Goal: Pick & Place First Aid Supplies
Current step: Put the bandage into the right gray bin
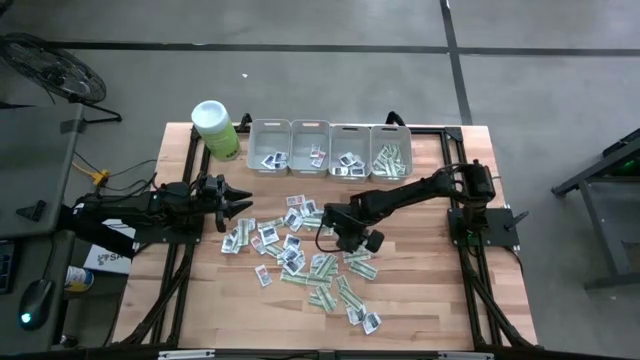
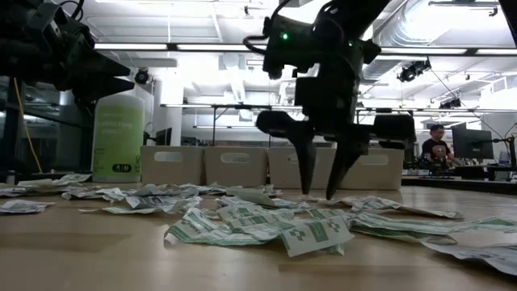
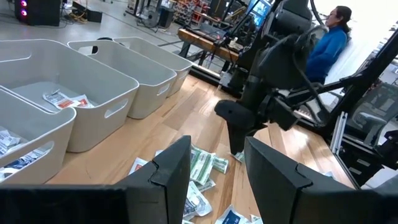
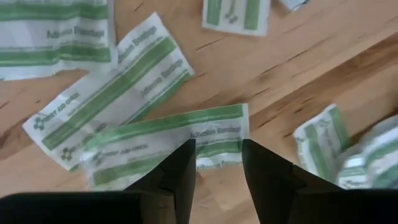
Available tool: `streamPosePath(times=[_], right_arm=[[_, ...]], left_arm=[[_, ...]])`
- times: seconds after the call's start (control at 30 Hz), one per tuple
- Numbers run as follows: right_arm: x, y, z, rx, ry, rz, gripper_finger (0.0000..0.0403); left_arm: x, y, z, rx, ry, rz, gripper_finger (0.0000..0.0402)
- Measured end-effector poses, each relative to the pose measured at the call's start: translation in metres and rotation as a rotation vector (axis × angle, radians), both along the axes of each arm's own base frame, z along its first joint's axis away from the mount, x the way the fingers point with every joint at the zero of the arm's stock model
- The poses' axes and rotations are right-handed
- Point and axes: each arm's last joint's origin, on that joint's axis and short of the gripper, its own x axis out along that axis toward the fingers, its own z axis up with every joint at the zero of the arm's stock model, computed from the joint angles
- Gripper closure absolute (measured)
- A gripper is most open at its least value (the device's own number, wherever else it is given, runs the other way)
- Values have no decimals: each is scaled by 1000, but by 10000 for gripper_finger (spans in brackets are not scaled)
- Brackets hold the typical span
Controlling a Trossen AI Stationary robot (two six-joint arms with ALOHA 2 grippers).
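My right fingers: spread apart, pointing down, holding nothing.
Green strip: flat on the counter, lying crosswise under them.
My left fingers: spread apart, holding nothing.

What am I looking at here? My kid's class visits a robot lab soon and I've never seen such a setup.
It is a two-armed robot at a wooden table. One picture looks straight down, one looks level across the tabletop, and two come from cameras on the arms' wrists. Small paper first aid packets lie scattered mid-table; four grey bins, already holding some, stand along the far edge beside a lime-green canister. The right gripper hangs open just above a green-and-white bandage strip, holding nothing. The left gripper waits open at the table's left side, also empty.
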Motion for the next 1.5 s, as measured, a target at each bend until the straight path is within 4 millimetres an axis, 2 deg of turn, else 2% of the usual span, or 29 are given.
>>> streamPosePath(times=[0.33,0.47,0.67,0.9,1.0,1.1,1.33,1.5], right_arm=[[1,-4,-3,-3,-3,-1,279],[2,-5,-11,22,37,-30,285],[0,-6,-27,57,123,-68,319],[-2,-7,-28,66,159,-144,373],[-3,-6,-25,72,161,-210,396],[-4,-7,-20,66,155,-306,397],[-18,-12,4,-63,161,-530,402],[-34,-16,31,-163,162,-680,402]], left_arm=[[0,0,0,0,0,0,252],[0,0,0,0,0,0,252],[0,0,0,0,0,0,252],[0,0,0,0,0,0,252],[0,0,0,0,0,0,252],[0,0,0,0,0,0,252],[0,0,0,0,0,0,252],[0,0,0,0,0,0,252]])
